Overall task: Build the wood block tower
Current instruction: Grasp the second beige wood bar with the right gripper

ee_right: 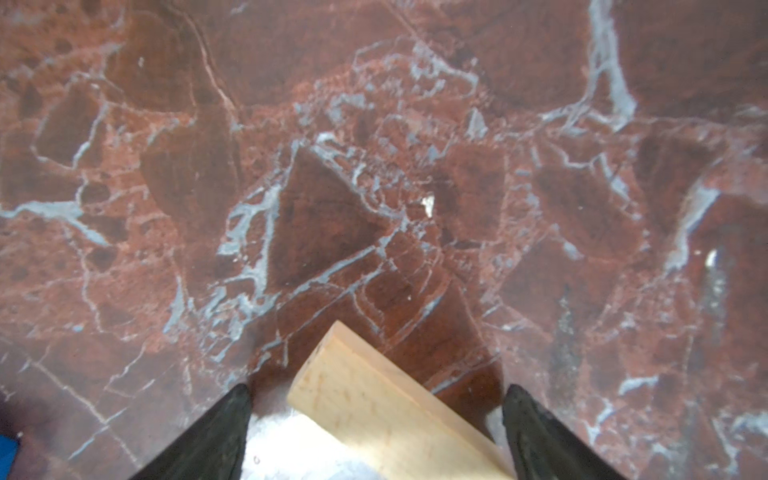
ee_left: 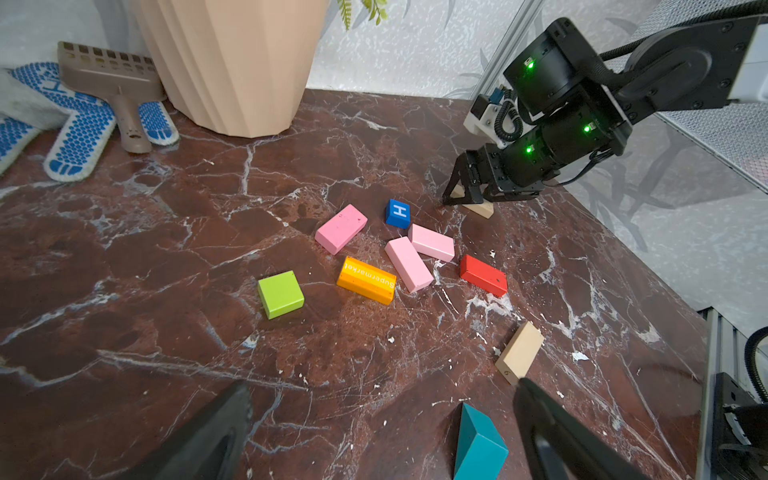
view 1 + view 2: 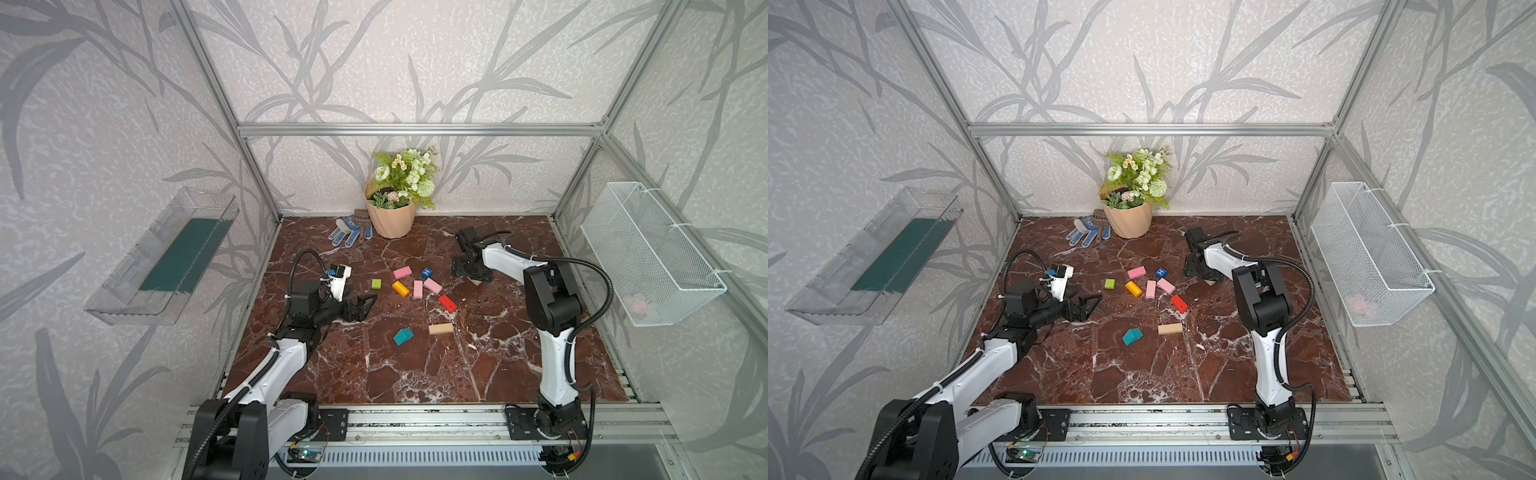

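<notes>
Your right pincer [image 1: 378, 390] stands wide open and empty, the tan block [image 1: 399, 428] slantwise between its jaws, seemingly untouched. Light, stiff, smooth: pinch its long sides. Left pincer [image 2: 384, 388] open, empty too.

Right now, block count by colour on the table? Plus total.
pink blocks: 3
tan blocks: 2
orange block: 1
red block: 1
green block: 1
blue H block: 1
teal block: 1
Total: 10
</notes>
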Action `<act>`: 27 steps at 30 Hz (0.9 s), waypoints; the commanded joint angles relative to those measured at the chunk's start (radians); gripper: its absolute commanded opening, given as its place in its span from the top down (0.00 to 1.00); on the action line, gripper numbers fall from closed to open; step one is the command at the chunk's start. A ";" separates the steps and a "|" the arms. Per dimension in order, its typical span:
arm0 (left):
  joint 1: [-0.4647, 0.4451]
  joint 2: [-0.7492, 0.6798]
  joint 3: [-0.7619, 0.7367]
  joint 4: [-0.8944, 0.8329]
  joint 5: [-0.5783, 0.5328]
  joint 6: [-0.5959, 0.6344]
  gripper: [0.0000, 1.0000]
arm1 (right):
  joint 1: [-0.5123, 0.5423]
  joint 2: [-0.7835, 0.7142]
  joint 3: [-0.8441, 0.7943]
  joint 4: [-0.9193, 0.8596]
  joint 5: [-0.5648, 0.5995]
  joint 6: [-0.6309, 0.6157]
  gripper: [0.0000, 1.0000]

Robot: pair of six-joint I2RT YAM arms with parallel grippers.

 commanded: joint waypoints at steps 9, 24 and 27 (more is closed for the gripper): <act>-0.002 0.001 0.009 0.014 0.012 0.028 0.01 | 0.050 -0.028 -0.032 -0.036 0.006 -0.028 0.11; -0.002 -0.001 0.007 0.014 0.000 0.026 0.01 | 0.113 -0.069 -0.101 -0.002 -0.074 -0.009 0.29; -0.002 -0.002 0.007 0.014 -0.002 0.023 0.01 | 0.131 -0.066 -0.090 0.003 -0.077 -0.009 0.37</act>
